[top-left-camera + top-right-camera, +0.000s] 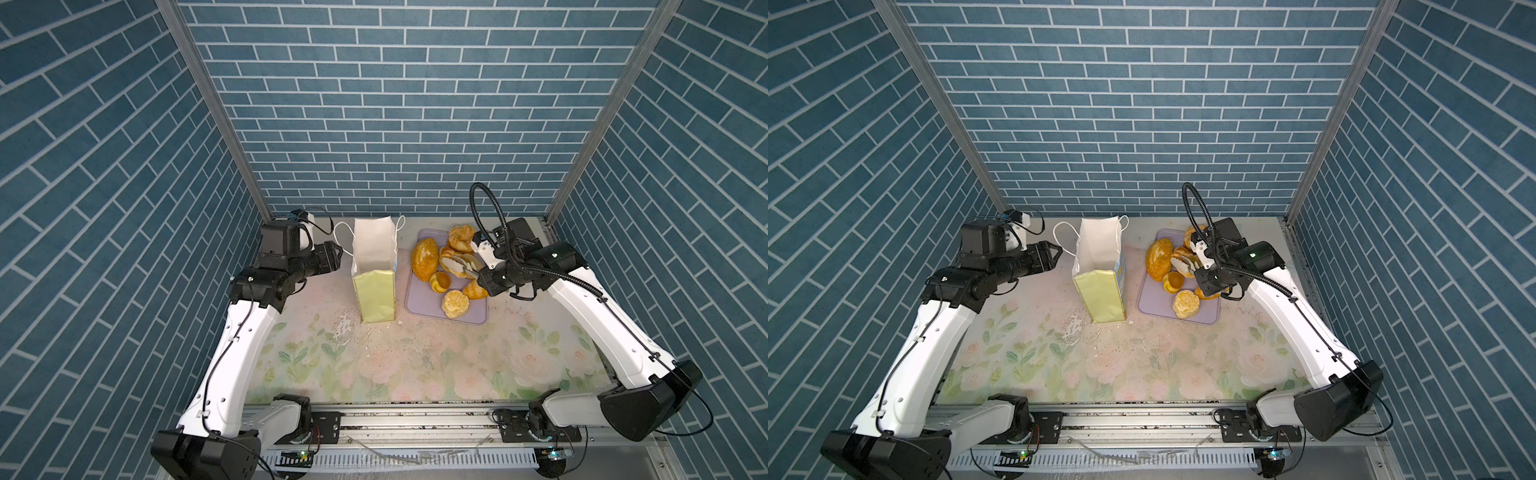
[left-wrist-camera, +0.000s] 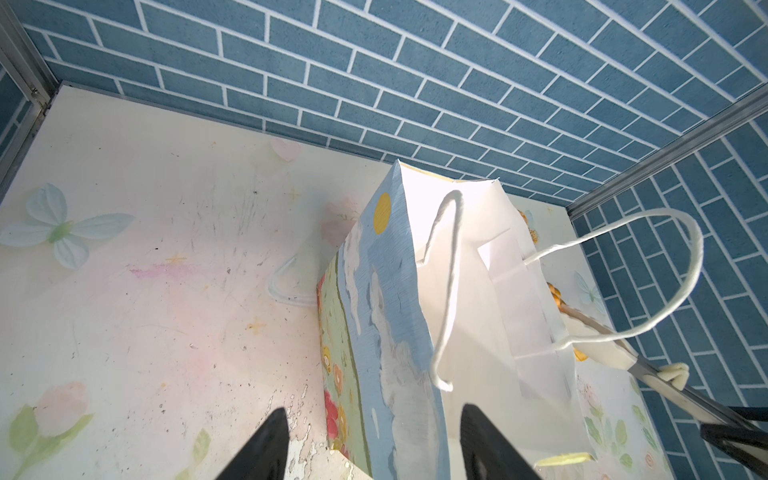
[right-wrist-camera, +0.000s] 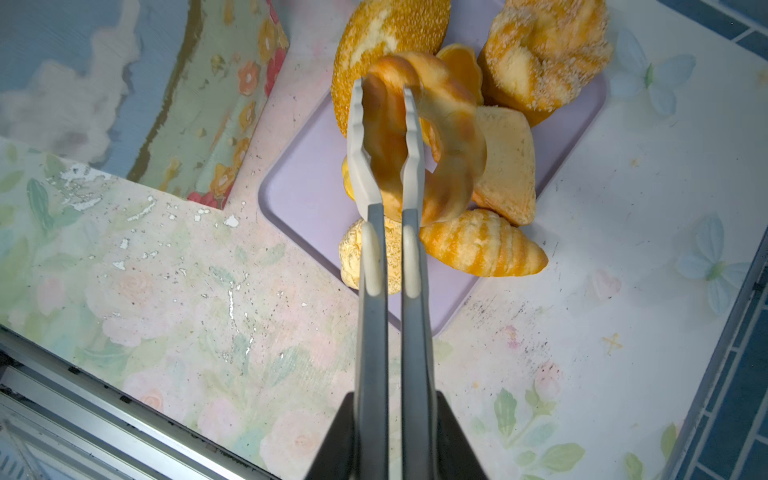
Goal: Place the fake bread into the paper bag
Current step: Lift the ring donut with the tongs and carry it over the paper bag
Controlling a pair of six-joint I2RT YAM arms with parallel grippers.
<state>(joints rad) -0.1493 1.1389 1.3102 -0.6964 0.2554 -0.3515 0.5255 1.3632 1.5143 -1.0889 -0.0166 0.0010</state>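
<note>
I am seeing both top views bright and evenly lit, with only soft shadows, and the walls are bowing toward the frame edges. In the left wrist view the bag is blowing out white at centre. In the right wrist view the ring is smearing, the tongs are looking soft at lower centre, and the table is washing out at right.

**Bread Count: Eight**

There is one paper bag with two cord handles, one lavender tray and one pair of tongs. Eight pieces of fake bread show: one seeded loaf, one croissant, one turnover, one twisted ring, one sugared bun, one seeded bun, two orange pieces.
</note>
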